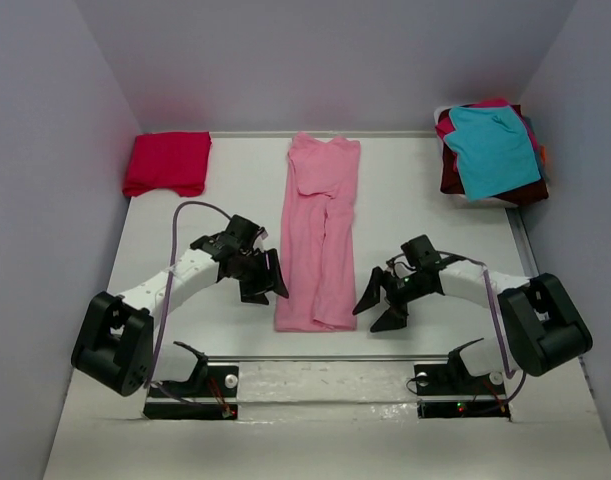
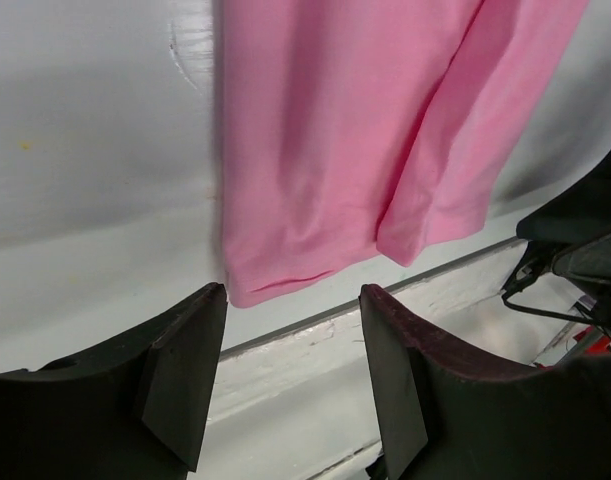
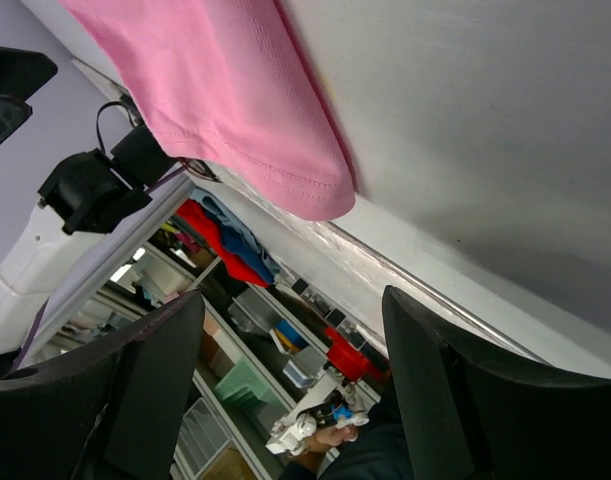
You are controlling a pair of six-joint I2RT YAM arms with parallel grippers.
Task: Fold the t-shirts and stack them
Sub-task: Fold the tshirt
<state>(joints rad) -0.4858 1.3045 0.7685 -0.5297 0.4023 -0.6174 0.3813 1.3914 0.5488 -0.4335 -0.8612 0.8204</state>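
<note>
Pink t-shirt [image 1: 318, 240] folded lengthwise, red t-shirt [image 1: 167, 163] far-left

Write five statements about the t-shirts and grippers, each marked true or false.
1. The pink t-shirt lies as a long narrow strip down the middle of the table. True.
2. The left gripper is shut on the pink t-shirt. False: it is open and empty, beside the shirt's near end.
3. The red t-shirt lies folded at the far left. True.
4. The teal t-shirt is under the far-right pile. False: it lies on top.
5. The right gripper is open. True.
</note>
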